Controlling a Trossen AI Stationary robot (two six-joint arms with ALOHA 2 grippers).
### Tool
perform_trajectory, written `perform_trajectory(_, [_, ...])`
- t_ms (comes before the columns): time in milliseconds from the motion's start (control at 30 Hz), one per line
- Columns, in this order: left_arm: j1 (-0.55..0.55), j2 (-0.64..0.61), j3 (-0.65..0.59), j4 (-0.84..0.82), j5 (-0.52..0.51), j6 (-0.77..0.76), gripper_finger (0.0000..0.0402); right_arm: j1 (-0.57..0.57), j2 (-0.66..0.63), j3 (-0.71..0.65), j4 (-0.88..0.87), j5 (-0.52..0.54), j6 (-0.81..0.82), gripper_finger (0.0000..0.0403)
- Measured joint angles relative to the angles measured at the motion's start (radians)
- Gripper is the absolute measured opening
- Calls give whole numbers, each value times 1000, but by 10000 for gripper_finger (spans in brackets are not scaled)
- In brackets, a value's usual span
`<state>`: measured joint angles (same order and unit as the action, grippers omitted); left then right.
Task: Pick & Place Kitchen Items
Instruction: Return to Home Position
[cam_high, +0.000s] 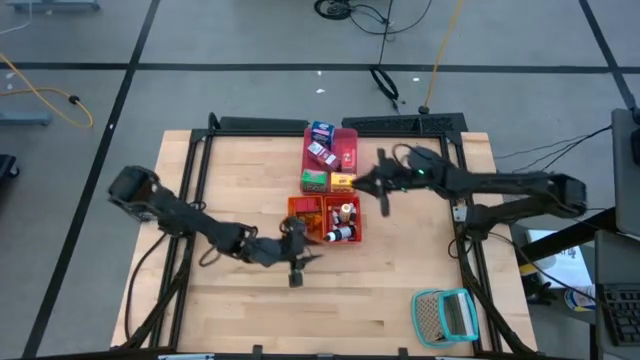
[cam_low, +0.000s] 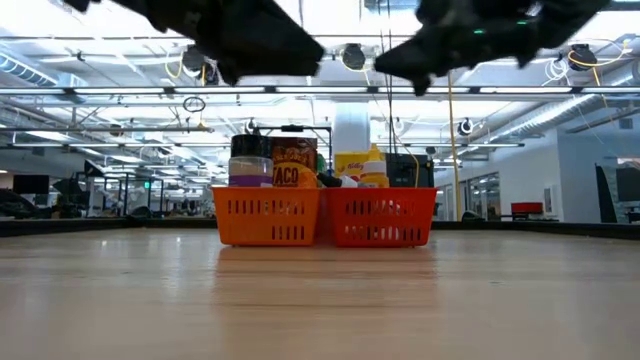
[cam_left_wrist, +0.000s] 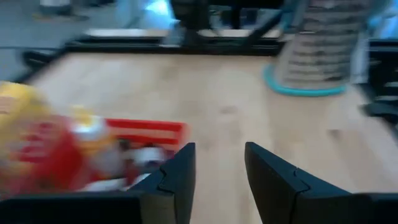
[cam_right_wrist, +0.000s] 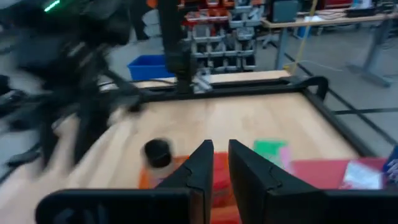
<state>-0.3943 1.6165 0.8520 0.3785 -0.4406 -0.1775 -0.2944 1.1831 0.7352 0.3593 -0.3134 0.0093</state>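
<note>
- L gripper (cam_high: 296, 270): fingers spread, empty; raised off the table, just in front of orange tray (cam_high: 296, 208), clear of all items.
- R gripper (cam_high: 383, 197): slim gap btw fingers, empty; just right of yellow box (cam_high: 343, 181), not touching.
- Boxes (cam_high: 322, 147): in pink-red tray (cam_high: 347, 138), far-centre.
- Green box (cam_high: 315, 181): beside yellow box.
- Bottles (cam_high: 345, 222): in red tray (cam_high: 358, 215).
- Dark can (cam_right_wrist: 157, 151): at orange tray.
- Table (cam_high: 400, 290): pale wood, black frame; teal mesh basket (cam_high: 447, 315) front-right, well apart.
- Room: grey floor w/ cables, ceiling lights, shelving.
</note>
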Motion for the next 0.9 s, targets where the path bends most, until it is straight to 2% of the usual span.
perform_trajectory(67, [14, -63, 0, -91, -37, 24, 140, 17, -67, -65, 9, -1, 30, 37])
perform_trajectory(200, [59, -179, 1, -264, -48, 72, 140, 39, -192, -191, 24, 10, 67, 36])
perform_trajectory(367, [114, -310, -5, -446, -88, 67, 140, 67, -343, -333, 23, 93, 84, 36])
perform_trajectory(567, [173, -447, -125, -454, -84, 48, 140, 83, -495, -462, 25, 132, 106, 36])
perform_trajectory(900, [287, -737, -445, -274, -51, -12, 140, 84, -664, -560, -20, 157, 112, 36])
